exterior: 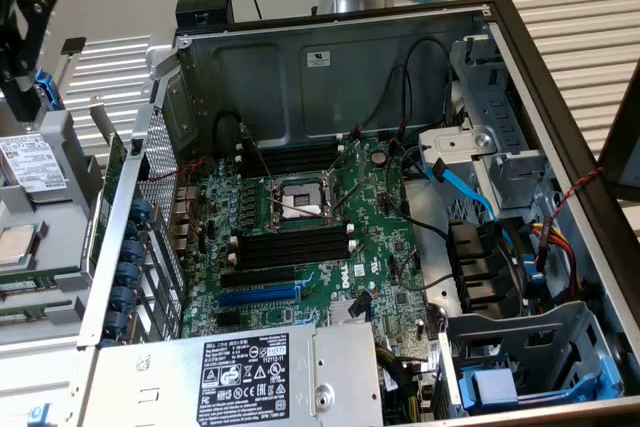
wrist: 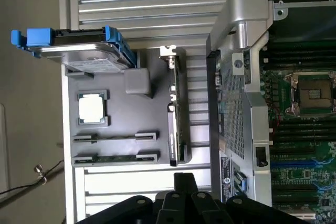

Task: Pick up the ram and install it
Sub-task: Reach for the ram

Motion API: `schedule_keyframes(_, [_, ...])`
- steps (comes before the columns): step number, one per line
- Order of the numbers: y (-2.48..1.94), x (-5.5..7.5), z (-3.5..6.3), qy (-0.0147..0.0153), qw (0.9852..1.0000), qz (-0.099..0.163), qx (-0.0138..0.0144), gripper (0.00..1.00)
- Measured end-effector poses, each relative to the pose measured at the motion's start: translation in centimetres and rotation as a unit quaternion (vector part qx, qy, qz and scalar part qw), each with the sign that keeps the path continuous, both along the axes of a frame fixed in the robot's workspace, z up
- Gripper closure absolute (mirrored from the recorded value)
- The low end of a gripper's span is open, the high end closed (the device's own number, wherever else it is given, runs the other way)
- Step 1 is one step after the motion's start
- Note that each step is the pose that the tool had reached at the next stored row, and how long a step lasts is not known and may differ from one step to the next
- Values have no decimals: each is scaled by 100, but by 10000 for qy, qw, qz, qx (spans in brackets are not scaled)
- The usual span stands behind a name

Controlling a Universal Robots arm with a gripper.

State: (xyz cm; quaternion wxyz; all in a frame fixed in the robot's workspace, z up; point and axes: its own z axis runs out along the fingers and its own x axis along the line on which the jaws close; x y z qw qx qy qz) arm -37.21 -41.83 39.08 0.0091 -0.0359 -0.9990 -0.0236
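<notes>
White slatted tabletop (exterior: 590,7) holds an open computer case (exterior: 300,57). Its motherboard (exterior: 385,237) shows black memory slots (exterior: 290,247) beside the processor socket (exterior: 300,197).

Wrist view: the gripper (wrist: 185,182), fingers pressed together, hangs over a grey tray (wrist: 131,121) beside the case. The ram (wrist: 116,158) lies flat in the tray's brackets, near a processor chip (wrist: 93,107), apart from the gripper.

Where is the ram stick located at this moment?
The ram rests in a holder on the gray tray, near the processor chip and outside the computer case; in the exterior view this tray lies at the left edge.
</notes>
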Motion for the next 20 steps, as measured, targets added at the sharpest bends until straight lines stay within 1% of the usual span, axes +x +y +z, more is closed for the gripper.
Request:
schedule_keyframes(11, [-2,-500,-32,180,9998,0,0,89])
schedule_keyframes(15, [-3,-669,-40,266,9996,0,1,89])
schedule_keyframes(20, [-5,-833,-50,388,9992,1,2,89])
